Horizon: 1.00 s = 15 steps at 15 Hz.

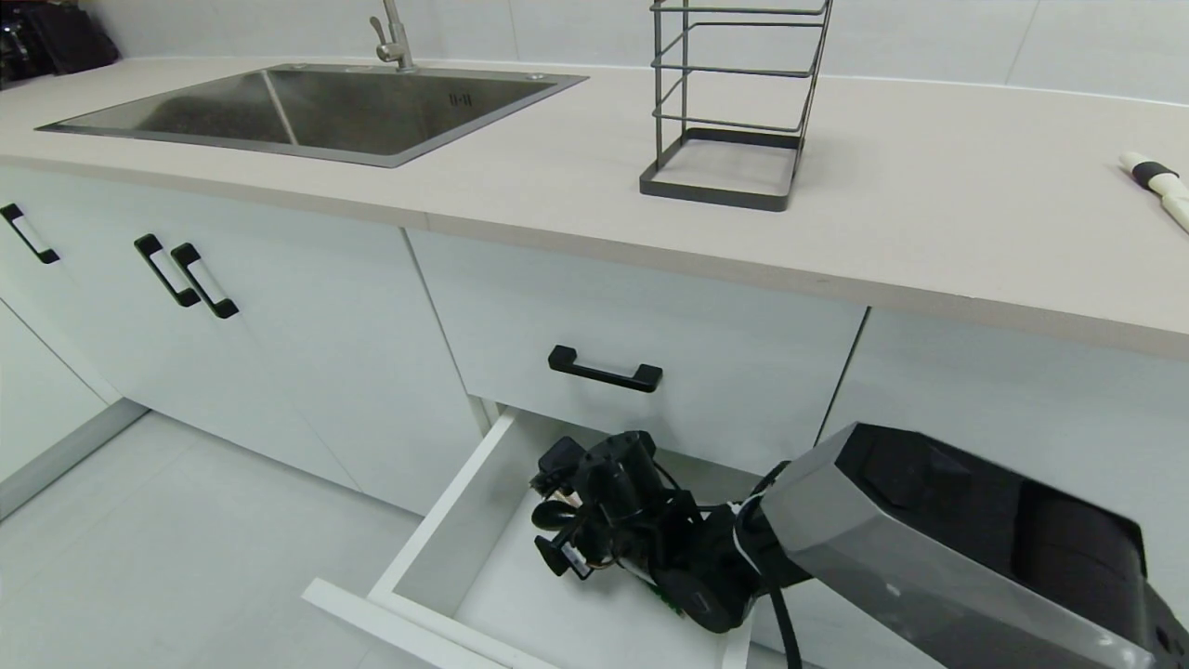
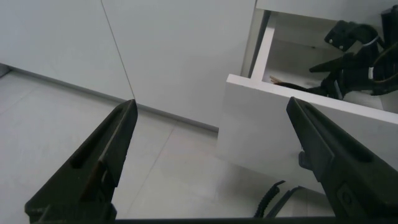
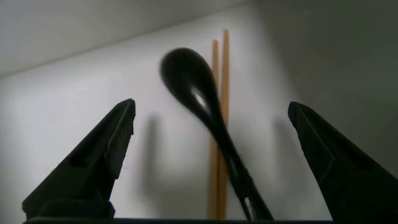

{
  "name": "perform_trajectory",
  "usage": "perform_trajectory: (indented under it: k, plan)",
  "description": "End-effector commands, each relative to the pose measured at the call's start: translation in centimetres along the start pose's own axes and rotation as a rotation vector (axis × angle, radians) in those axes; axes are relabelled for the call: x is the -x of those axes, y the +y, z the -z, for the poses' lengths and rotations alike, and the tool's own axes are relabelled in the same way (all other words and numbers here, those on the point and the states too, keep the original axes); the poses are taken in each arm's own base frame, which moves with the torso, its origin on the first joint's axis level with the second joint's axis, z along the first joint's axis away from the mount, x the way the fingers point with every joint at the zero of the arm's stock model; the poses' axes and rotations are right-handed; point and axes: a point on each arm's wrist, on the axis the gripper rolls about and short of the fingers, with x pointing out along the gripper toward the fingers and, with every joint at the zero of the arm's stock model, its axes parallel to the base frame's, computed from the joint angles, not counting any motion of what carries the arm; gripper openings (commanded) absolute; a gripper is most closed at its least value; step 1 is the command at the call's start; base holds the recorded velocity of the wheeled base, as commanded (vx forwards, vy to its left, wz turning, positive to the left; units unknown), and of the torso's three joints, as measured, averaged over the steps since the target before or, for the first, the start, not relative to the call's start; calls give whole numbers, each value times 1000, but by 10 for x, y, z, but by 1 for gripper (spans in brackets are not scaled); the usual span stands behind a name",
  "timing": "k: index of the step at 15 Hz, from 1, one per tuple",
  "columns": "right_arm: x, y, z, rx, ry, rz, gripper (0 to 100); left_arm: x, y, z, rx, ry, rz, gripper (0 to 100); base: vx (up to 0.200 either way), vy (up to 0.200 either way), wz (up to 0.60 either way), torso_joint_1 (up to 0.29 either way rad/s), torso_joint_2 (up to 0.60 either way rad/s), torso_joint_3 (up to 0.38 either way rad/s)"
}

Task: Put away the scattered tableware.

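Under the smooth beige counter (image 1: 929, 214), with its steel sink (image 1: 492, 121) and dark wire rack (image 1: 715, 197), a flat white drawer (image 1: 437, 548) stands pulled out. Inside it hangs the right tool (image 3: 210, 104), black and angular, spread wide, gripping nothing. The left tool (image 2: 211, 106), likewise spread and empty, hovers over the grey floor (image 2: 174, 162) beside the drawer front. On the drawer's bottom a glossy black spoon (image 3: 199, 93) lies slantwise across two slim tan chopsticks (image 3: 224, 68).
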Motion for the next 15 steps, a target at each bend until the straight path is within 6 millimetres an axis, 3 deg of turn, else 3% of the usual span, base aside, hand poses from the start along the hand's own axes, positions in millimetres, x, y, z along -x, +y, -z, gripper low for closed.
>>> perform_trajectory:
  k: [1, 3, 4, 5, 9, 10, 11, 15]
  plan:
    - [53, 11, -37, 9, -76, -36, 100, 0, 0, 0, -1, 0, -1, 100, 0, 0, 0, 0, 0, 0]
    - [87, 20, -48, 2, -118, -63, 100, 0, 0, 0, 1, 0, -1, 100, 0, 0, 0, 0, 0, 0]
    - [87, 20, -48, 2, -118, -63, 100, 0, 0, 0, 1, 0, -1, 100, 0, 0, 0, 0, 0, 0]
    - [127, 20, -43, 7, -155, -88, 100, 0, 0, 0, 1, 0, -1, 100, 0, 0, 0, 0, 0, 0]
    - [205, 6, -22, 13, -261, -170, 100, 0, 0, 0, 1, 0, -1, 100, 0, 0, 0, 0, 0, 0]
    - [213, 5, -19, 14, -263, -174, 100, 0, 0, 0, 1, 0, -1, 100, 0, 0, 0, 0, 0, 0]
    - [234, -1, -11, 11, -287, -184, 100, 0, 0, 0, 1, 0, -1, 100, 0, 0, 0, 0, 0, 0]
    - [267, -9, -1, 16, -321, -263, 100, 0, 0, 0, 1, 0, -1, 100, 0, 0, 0, 0, 0, 0]
